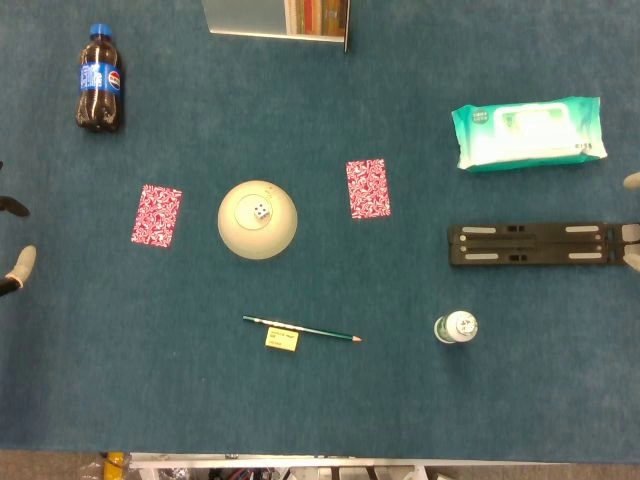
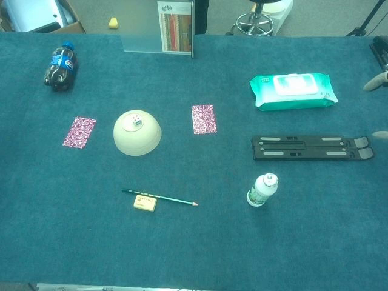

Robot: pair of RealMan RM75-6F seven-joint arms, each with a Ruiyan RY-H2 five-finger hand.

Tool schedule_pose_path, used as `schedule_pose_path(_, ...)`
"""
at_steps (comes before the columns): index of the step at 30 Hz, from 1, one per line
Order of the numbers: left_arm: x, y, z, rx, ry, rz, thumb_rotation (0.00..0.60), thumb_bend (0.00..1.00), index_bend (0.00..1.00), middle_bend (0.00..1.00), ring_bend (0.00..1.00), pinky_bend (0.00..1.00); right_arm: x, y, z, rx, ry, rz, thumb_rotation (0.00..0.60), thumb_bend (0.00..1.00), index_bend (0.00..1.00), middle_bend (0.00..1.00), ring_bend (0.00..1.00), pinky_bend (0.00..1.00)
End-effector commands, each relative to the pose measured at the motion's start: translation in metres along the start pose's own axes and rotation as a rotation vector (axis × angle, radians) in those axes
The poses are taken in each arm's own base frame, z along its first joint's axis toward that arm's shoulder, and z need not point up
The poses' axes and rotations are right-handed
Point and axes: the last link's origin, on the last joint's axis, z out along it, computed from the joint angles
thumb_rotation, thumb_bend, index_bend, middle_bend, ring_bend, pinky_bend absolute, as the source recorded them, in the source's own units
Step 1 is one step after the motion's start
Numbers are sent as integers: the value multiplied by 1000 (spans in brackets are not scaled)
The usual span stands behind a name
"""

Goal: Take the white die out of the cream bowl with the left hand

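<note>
A cream bowl (image 1: 258,232) (image 2: 137,138) stands left of the table's middle. The white die (image 1: 260,210) (image 2: 136,122) lies on the upturned base of the bowl. Only the fingertips of my left hand (image 1: 20,266) show at the left edge of the head view, far left of the bowl, spread apart and holding nothing. My right hand (image 1: 632,258) (image 2: 376,82) shows only as fingertips at the right edge, beside the black stand, also spread and empty.
Two red patterned cards (image 1: 156,214) (image 1: 367,188) flank the bowl. A cola bottle (image 1: 99,90) lies at the back left, a wipes pack (image 1: 528,133) at the back right, a black stand (image 1: 528,244) below it. A pencil (image 1: 300,329), a yellow eraser (image 1: 281,340) and a small bottle (image 1: 455,326) are nearer the front.
</note>
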Motion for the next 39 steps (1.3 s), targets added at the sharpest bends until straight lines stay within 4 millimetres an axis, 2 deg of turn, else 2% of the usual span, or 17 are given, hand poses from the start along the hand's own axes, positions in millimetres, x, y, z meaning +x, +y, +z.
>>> schedule_pose_path(1,0,-1,-2,1,-4,7,600,297,396,143,57,192,0,1,-2,-2,2,-1,600,0,301,291,214,251)
schedule_pose_path(13,-1,1,-3,-3,-3,9,600,297,396,143,57,192,4,0,-3,14,15,-8,600,0,301,291,215,251)
schedule_pose_path(23,-6,8,-1,-14,-19,-22,600,297,404,137,57,192,12,-6,7,39,38,-18,600,0,301,291,215,251)
schedule_pose_path(29,-18,24,5,-54,-59,-53,600,297,416,78,57,192,22,-14,22,63,88,-31,600,0,301,291,214,251)
schedule_pose_path(34,-31,41,13,-104,-108,-54,600,297,390,41,54,192,26,-18,27,77,106,-54,600,0,301,291,215,251)
schedule_pose_path(35,-34,45,15,-115,-116,-56,600,297,386,38,53,192,27,-18,28,77,109,-55,600,0,301,291,215,251)
schedule_pose_path(36,-43,60,22,-156,-146,-82,600,297,383,34,52,192,29,-18,28,75,117,-58,600,0,301,291,215,251)
schedule_pose_path(39,-54,74,33,-180,-182,-90,600,297,379,26,49,192,31,-18,28,71,122,-64,600,0,301,291,215,251)
